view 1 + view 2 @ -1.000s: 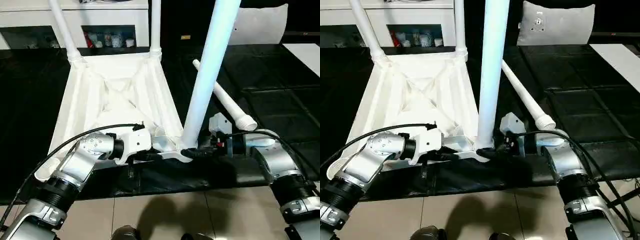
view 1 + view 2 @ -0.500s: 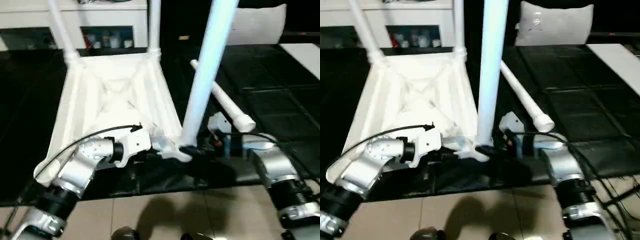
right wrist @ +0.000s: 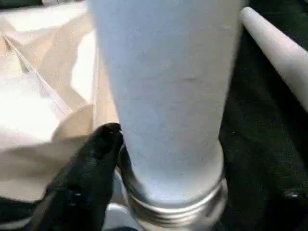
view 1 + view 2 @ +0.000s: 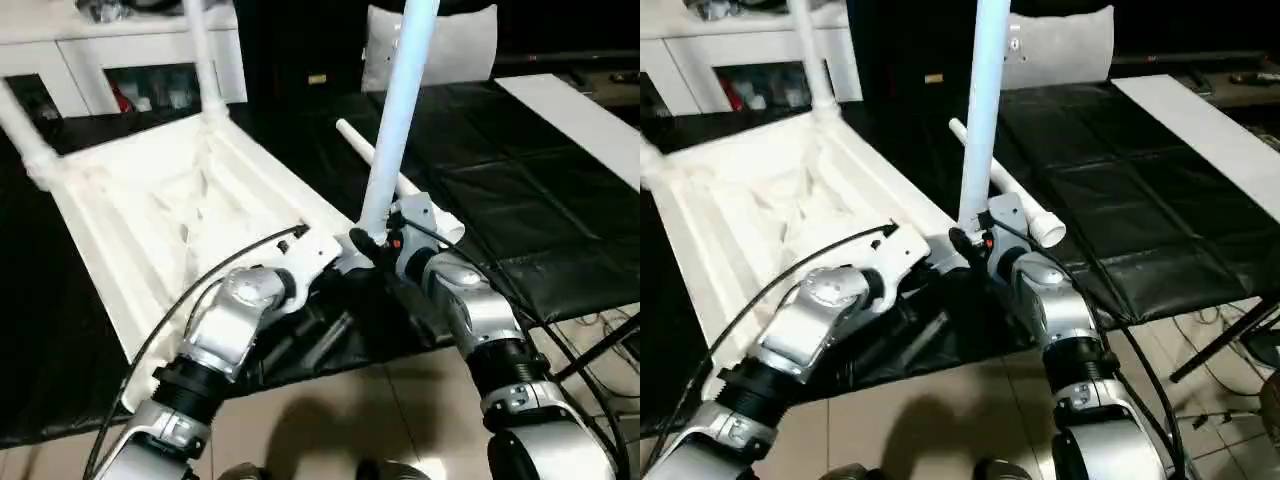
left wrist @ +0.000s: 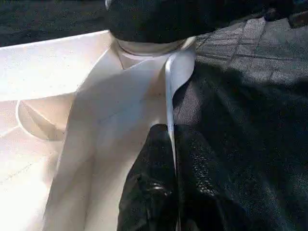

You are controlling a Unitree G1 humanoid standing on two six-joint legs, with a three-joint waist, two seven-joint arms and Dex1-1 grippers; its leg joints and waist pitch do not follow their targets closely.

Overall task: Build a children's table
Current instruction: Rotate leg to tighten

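Now left gripper pinches table rim; right gripper clasps upright leg.

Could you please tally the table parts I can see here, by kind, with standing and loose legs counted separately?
Table top: 1
Legs standing in corner sockets: 3
Loose leg lying on the black mat: 1
Total: 5
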